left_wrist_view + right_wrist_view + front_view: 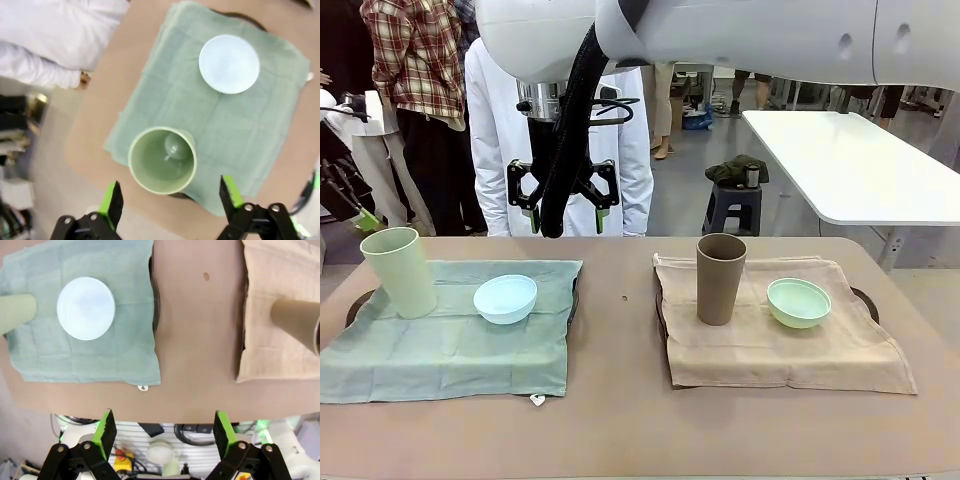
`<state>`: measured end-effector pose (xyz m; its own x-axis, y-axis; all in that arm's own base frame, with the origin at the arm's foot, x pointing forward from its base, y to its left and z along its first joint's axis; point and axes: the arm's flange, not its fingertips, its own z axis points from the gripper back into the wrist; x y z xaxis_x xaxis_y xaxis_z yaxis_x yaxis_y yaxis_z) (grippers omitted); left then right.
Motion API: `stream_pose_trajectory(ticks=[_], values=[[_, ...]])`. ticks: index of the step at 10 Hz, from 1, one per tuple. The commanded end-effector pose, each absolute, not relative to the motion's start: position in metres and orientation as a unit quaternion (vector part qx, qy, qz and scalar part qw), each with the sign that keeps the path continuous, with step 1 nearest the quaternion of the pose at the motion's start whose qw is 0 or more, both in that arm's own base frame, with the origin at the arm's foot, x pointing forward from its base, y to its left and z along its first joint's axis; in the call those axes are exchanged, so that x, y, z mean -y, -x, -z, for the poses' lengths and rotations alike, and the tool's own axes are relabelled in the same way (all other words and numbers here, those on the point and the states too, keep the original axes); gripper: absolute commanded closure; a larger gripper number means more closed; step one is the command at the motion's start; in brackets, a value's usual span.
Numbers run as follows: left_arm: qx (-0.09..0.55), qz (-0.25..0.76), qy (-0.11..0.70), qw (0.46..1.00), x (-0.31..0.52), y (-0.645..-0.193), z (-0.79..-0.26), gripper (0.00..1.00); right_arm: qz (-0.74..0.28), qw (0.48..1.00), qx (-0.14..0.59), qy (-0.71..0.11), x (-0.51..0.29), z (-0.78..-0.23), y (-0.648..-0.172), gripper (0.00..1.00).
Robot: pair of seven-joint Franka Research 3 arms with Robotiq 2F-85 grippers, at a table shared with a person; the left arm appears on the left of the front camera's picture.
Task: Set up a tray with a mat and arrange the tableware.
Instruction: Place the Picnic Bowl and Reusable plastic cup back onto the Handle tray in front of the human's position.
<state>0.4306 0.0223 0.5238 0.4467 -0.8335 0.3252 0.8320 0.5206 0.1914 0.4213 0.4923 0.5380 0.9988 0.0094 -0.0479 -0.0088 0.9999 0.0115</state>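
Two trays carry mats. The green mat on the left tray bears a pale green tumbler and a light blue bowl. On the beige mat over the right tray stand a brown tumbler and a mint green bowl. My right gripper hangs open and empty high above the gap between the mats. My left gripper is open, looking down at a slant near the pale green tumbler, with the light blue bowl farther off.
A person in a white coat stands at the far edge behind the left tray, a hand near the table. A small dark speck lies on the bare brown tabletop between the mats. A white table and a stool stand behind.
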Motion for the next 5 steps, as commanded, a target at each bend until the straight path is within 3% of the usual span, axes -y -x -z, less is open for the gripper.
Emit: stream_pose_trajectory(ticks=[1, 3, 5], values=[[0.157, 0.308, 0.118, 0.931, -0.013, -0.421, -0.531, 0.00, -0.019, 0.999, -0.018, -0.036, -0.491, -0.534, -0.418, 0.00], [0.112, 0.185, 0.120, 0.969, -0.002, -0.410, -0.536, 0.00, -0.013, 0.999, -0.007, -0.030, -0.494, -0.537, -0.411, 0.00], [0.113, 0.141, 0.111, 0.977, 0.006, -0.409, -0.544, 0.00, 0.010, 1.000, -0.014, -0.022, -0.490, -0.528, -0.420, 0.00]])
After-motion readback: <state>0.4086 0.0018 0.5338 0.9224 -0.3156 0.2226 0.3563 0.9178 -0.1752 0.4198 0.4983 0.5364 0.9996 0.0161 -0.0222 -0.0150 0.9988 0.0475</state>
